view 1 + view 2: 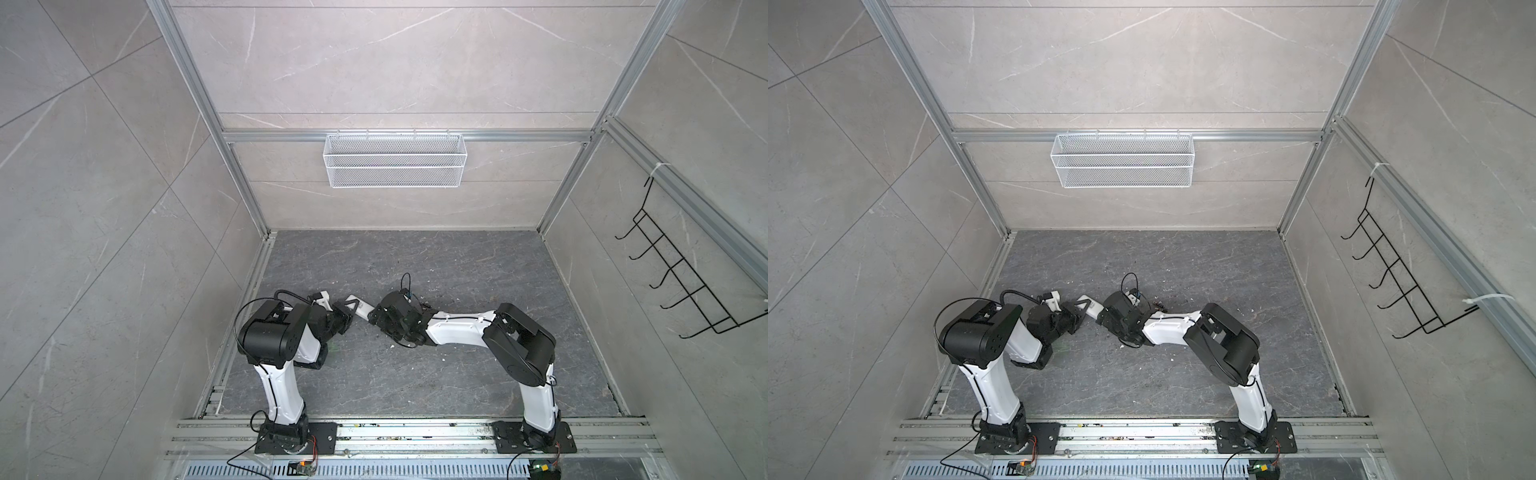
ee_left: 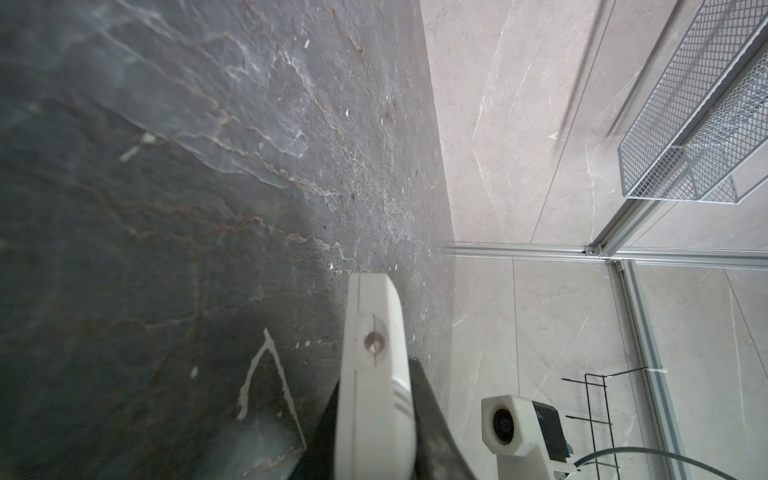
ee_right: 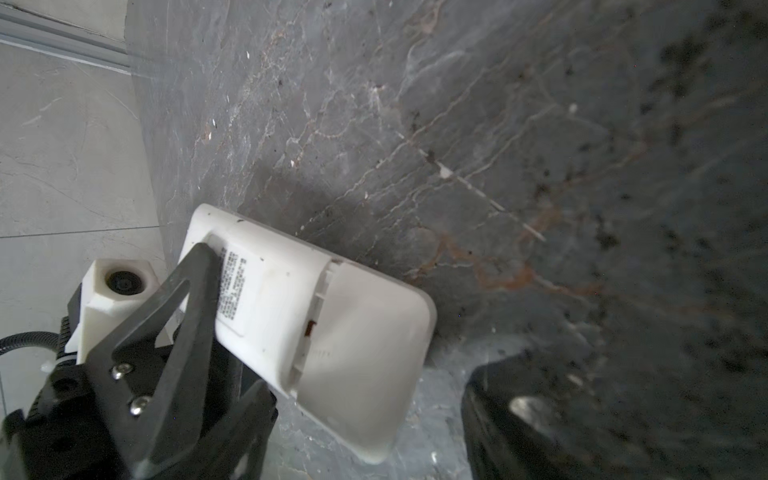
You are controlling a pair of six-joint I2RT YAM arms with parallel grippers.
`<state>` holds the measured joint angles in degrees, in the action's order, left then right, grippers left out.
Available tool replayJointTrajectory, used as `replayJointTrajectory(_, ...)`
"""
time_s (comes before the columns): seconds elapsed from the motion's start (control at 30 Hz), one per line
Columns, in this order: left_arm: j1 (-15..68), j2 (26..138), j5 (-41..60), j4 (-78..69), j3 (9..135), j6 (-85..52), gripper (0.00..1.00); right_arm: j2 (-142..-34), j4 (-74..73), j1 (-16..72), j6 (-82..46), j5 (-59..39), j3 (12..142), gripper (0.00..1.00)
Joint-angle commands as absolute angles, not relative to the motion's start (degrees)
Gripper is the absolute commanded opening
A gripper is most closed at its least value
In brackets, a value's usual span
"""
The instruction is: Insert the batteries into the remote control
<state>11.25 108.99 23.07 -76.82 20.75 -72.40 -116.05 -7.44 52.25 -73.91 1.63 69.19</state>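
Observation:
The white remote control (image 1: 359, 306) (image 1: 1091, 307) hangs just above the dark floor between the two arms. My left gripper (image 1: 345, 312) (image 1: 1077, 314) is shut on one end of it. In the left wrist view the remote (image 2: 374, 374) stands edge-on between the jaws. The right wrist view shows the remote's back (image 3: 291, 307) with a printed label and the battery cover (image 3: 365, 357) at the free end. My right gripper (image 1: 375, 317) (image 3: 390, 451) is open around that free end, with its dark finger (image 3: 519, 419) apart from the remote. The batteries are out of view.
A white mesh basket (image 1: 395, 160) hangs on the back wall and a black hook rack (image 1: 681, 274) on the right wall. A thin white bent wire (image 2: 266, 374) and white specks lie on the floor near the remote.

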Motion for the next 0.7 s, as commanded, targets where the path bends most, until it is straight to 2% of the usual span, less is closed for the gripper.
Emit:
replayJointTrajectory(0.0,11.2,106.9,24.0,-81.1,21.8,-70.8,0.00,-117.8,-4.2,51.6,-74.8,1.0,71.0,0.73)
replayJointTrajectory(0.23,11.2,106.6,23.9,-81.1,21.7,-70.7,0.00,-118.9,2.2,51.5,-74.2,2.2,73.8,0.70)
replayJointTrajectory(0.5,11.2,106.7,23.8,-81.1,21.7,-70.7,0.00,-119.3,2.1,51.1,-74.6,2.6,73.9,0.63)
replayJointTrajectory(0.67,11.1,106.6,23.8,-81.1,21.7,-70.8,0.00,-120.4,2.4,50.9,-74.5,2.3,75.0,0.63)
